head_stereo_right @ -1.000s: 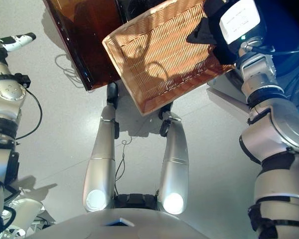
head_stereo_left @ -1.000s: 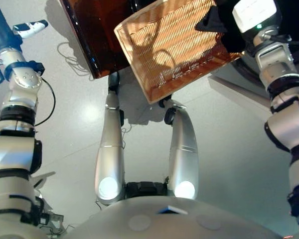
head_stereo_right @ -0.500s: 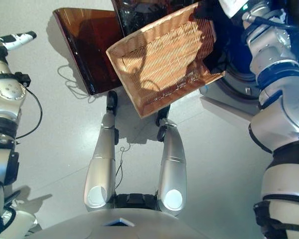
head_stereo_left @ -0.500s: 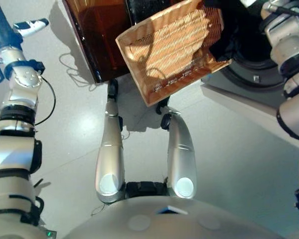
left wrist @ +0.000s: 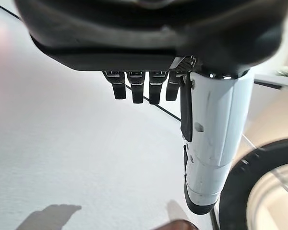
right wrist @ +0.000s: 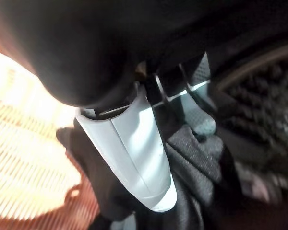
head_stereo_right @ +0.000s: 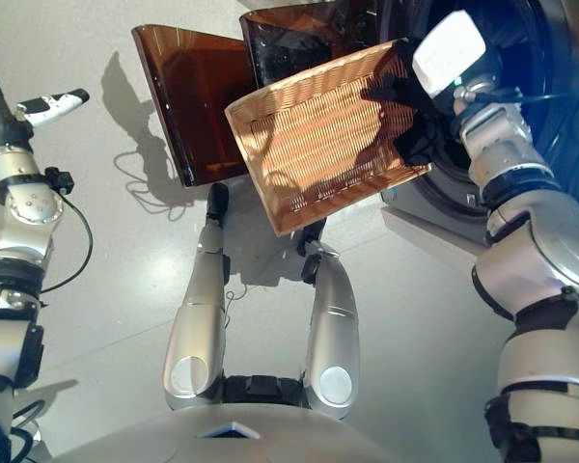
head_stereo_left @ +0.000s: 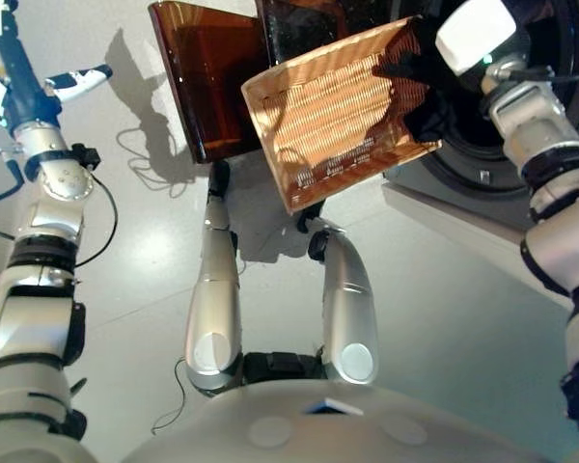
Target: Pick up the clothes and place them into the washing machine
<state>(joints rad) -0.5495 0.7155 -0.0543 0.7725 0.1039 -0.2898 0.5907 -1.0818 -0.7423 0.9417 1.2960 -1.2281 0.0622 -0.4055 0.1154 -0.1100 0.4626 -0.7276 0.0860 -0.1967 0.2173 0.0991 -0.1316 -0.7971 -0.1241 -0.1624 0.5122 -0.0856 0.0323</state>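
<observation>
Right hand [head_stereo_right: 405,96] is up at the far right corner of the wicker basket [head_stereo_right: 314,145], fingers and white-capped thumb clamped on a dark garment [right wrist: 197,163]; the right wrist view shows grey-black cloth bunched under the thumb, with basket weave beside it. The garment [head_stereo_left: 420,87] sits at the basket's edge, right against the washing machine's round opening [head_stereo_left: 521,116], partly draped over the rim; can't tell how much of it is past the door. The basket is tilted, its open side facing the camera, and looks otherwise bare inside. The brown tinted glossy stand [head_stereo_right: 188,106] is to the left of the basket. Left hand [head_stereo_left: 72,82] is off at the far left over the floor [head_stereo_left: 135,260], well clear of everything, fingers loose and holding nothing.
</observation>
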